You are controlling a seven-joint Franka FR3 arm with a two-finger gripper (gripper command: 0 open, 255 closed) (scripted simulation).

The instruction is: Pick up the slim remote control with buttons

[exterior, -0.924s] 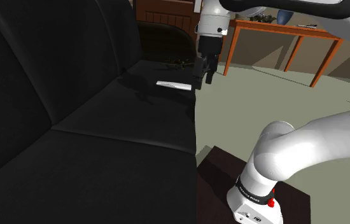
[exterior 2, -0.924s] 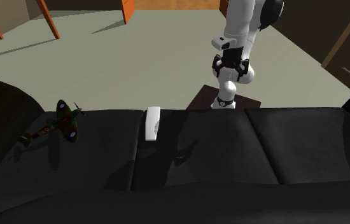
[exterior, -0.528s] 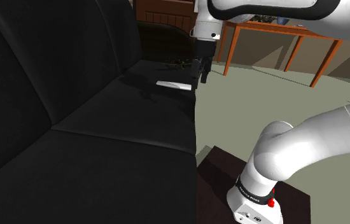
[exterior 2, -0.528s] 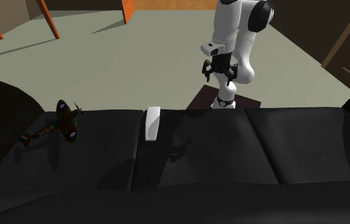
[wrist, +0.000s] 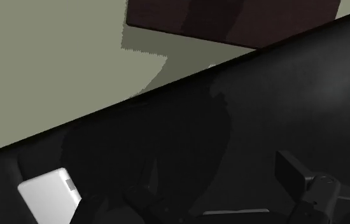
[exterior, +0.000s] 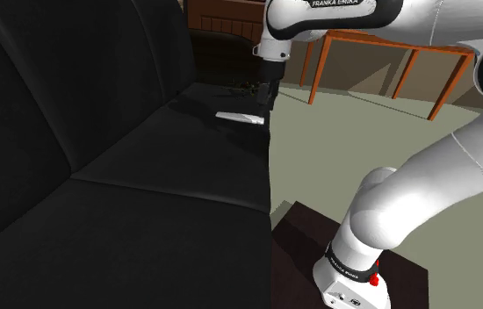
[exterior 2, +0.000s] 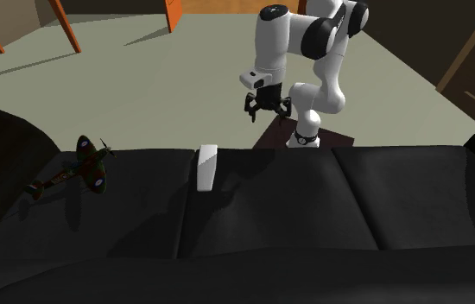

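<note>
gripper (exterior 2: 267,112) open, empty — hanging by the black sofa (exterior 2: 313,199); white remote (exterior 2: 206,167) lies on its seat, apart

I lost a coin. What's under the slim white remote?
The slim white remote lies flat on the black sofa seat cushion. Anything directly beneath it is covered.

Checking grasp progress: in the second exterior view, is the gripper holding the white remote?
No, the remote lies on the black sofa seat, well apart from the raised gripper.
</note>
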